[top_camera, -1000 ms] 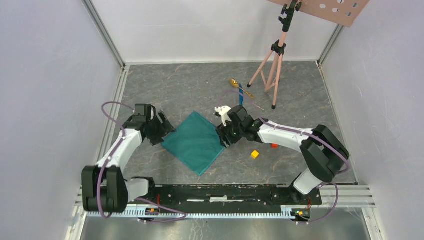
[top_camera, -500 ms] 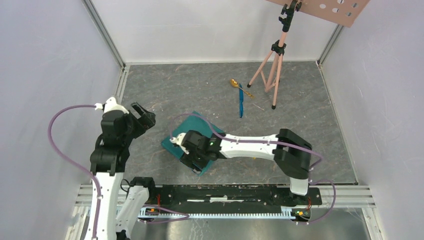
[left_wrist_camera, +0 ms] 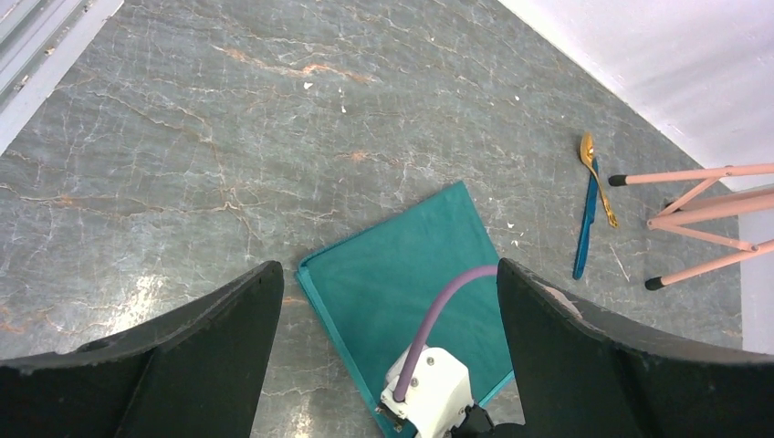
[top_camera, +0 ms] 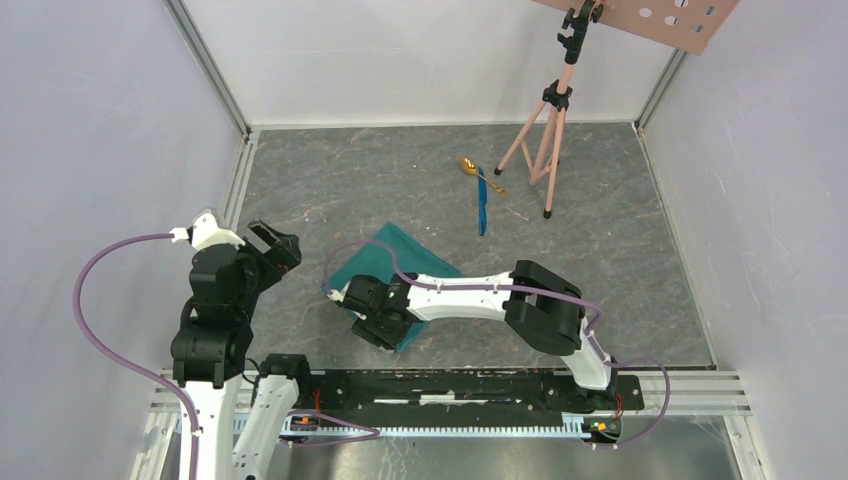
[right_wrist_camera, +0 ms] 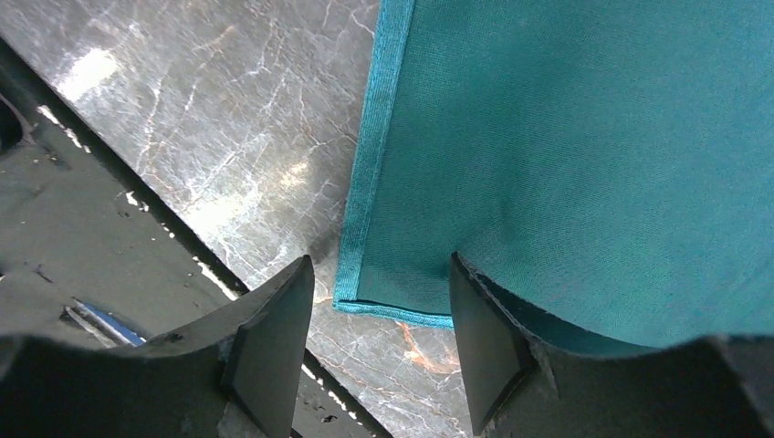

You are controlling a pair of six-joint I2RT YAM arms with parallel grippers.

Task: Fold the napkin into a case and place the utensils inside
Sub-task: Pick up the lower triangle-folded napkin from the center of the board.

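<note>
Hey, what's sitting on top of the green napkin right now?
Only the right end effector, over the near corner of the napkin, its purple cable crossing above. The spoon and blue knife lie apart on the table. The napkin beneath the arm is hidden.

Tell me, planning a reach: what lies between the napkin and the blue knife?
Nothing but bare table between napkin and blue knife, clearest in the left wrist view.

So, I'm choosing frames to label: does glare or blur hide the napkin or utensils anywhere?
Top external: even light, sharp; spoon and knife small but clear. Left wrist: sharp, faint sheen on the table. Right wrist: napkin weave crisp, white glare patches on the table beside it, hiding nothing.
</note>
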